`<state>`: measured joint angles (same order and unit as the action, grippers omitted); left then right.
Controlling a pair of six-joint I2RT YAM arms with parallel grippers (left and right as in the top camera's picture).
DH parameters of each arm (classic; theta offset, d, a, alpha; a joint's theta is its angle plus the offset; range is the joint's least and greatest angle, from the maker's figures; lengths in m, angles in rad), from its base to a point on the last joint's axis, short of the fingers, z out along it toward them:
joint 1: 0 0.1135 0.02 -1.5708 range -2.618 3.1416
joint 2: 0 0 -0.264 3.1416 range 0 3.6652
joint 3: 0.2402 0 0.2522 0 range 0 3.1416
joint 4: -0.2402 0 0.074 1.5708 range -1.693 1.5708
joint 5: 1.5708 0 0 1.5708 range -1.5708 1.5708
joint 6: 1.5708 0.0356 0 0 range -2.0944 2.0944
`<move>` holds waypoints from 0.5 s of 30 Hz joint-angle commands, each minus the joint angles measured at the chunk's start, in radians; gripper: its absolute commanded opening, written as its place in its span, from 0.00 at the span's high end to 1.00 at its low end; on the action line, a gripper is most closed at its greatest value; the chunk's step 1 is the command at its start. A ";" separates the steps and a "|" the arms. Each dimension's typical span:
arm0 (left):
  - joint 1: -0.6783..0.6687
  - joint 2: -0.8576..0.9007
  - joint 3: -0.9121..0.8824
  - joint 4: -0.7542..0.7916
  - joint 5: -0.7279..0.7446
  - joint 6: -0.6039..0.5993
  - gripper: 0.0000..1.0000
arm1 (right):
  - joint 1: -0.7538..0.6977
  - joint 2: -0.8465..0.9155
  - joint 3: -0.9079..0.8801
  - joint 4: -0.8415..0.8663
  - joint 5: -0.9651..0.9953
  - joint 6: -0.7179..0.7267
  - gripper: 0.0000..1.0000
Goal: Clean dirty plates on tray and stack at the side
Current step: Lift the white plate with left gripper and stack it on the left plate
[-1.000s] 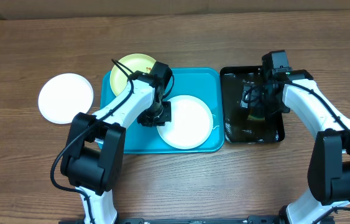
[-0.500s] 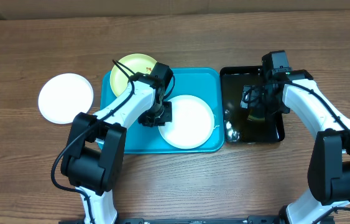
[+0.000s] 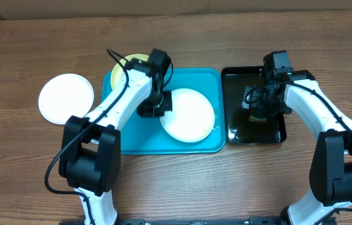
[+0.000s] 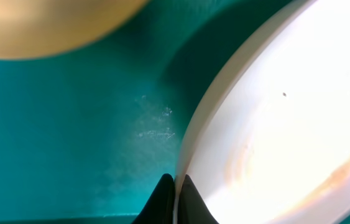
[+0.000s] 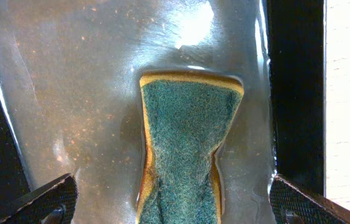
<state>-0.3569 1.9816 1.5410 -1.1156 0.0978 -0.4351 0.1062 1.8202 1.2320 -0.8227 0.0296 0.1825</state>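
Your left tool (image 4: 175,186) is pinched shut on the left rim of the white plate (image 3: 191,115) in the turquoise tray (image 3: 141,137), probably to tilt it for scrubbing. Your right tool (image 5: 171,202) hangs wide open and empty over the sponge (image 5: 187,124) in the black tray (image 3: 238,128).

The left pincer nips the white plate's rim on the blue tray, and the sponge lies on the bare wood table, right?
Not quite: the sponge lies in the wet black tray, not on the table, as the right wrist view shows. The left pincer does nip the rim of the white plate on the blue tray.
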 commanded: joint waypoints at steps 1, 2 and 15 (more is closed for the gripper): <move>0.005 -0.053 0.086 -0.023 -0.003 0.024 0.96 | 0.003 -0.019 -0.008 0.006 -0.005 0.000 0.00; 0.005 -0.058 0.103 -0.031 -0.003 0.025 0.96 | 0.003 -0.019 -0.008 0.006 -0.005 0.000 0.00; -0.022 -0.080 0.211 0.020 -0.005 0.031 0.96 | 0.003 -0.019 -0.008 0.006 -0.005 0.000 0.00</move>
<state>-0.3595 1.9297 1.7279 -1.1156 0.0937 -0.4160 0.1062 1.8202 1.2320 -0.8227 0.0296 0.1825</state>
